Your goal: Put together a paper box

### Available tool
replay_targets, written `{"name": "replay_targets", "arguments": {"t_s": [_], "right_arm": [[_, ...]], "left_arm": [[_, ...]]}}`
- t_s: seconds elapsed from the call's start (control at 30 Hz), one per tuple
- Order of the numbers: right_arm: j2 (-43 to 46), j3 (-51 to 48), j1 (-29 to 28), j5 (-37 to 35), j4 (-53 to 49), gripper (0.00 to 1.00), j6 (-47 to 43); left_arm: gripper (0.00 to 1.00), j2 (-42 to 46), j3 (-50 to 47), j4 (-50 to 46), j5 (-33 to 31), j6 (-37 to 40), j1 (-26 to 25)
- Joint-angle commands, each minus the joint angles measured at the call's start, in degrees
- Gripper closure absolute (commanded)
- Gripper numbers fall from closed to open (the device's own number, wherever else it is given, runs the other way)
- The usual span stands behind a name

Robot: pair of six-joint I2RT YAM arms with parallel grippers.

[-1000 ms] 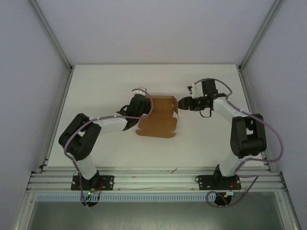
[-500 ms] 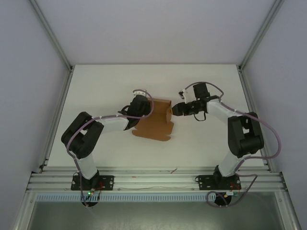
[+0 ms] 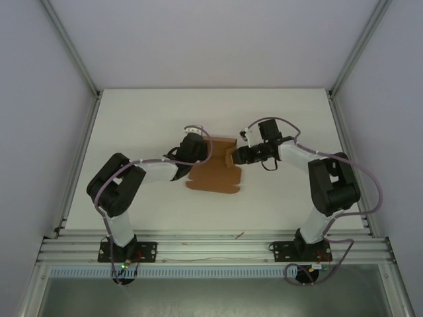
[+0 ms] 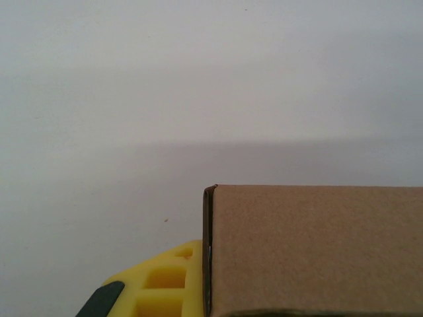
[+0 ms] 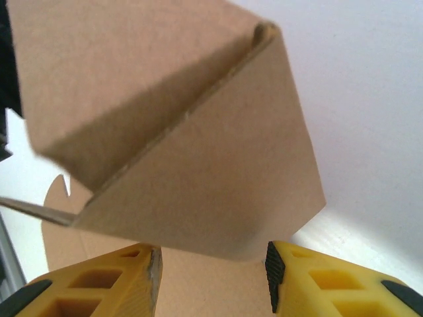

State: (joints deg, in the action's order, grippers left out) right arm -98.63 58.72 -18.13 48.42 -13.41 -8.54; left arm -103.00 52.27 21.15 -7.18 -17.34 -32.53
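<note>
From above I see a brown cardboard box, partly folded, near the middle of the white surface and well in from every edge. Most of it lies flat as a sheet with a notched near edge. The far strip and the right end look raised.

The left fingers are at the box's far left corner, touching the cardboard. The right fingers are at its right end, against the raised flap there.

In the left wrist view, a plain brown panel of the box stands upright at the lower right, its left edge vertical. One yellow finger sits just beside that edge. The cardboard hides the other finger, but this pair is clamped on the panel.

In the right wrist view, the two yellow fingers are spread wide apart at the bottom, black pads facing inward. A tilted flap of the box with a rounded corner hangs over the gap between them. I see it touching neither pad. A second panel meets that flap along a crease, and more flat cardboard lies behind.
</note>
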Motion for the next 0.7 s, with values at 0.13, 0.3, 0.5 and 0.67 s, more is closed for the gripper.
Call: {"name": "replay_targets", "arguments": {"t_s": [0.13, 0.3, 0.5, 0.67], "right_arm": [[-4.21, 4.56, -0.23, -9.29, 3.99, 0.54, 2.35], [-6.82, 4.73, -0.81, -10.31, 6.12, 0.56, 2.59], [-8.84, 4.87, -1.05, -12.39, 11.22, 0.68, 3.64], [-8.6, 3.97, -2.47, -24.68, 14.63, 0.92, 9.03]], "left_arm": [[1.0, -0.45, -0.7, 1.14, 2.69, 4.09, -1.22], [1.0, -0.75, -0.93, 2.02, 4.51, 5.6, -1.48], [1.0, -1.91, 1.02, -0.15, 3.91, 6.38, -1.74], [1.0, -1.92, 1.81, -1.39, 2.91, 4.88, -2.07]]}}
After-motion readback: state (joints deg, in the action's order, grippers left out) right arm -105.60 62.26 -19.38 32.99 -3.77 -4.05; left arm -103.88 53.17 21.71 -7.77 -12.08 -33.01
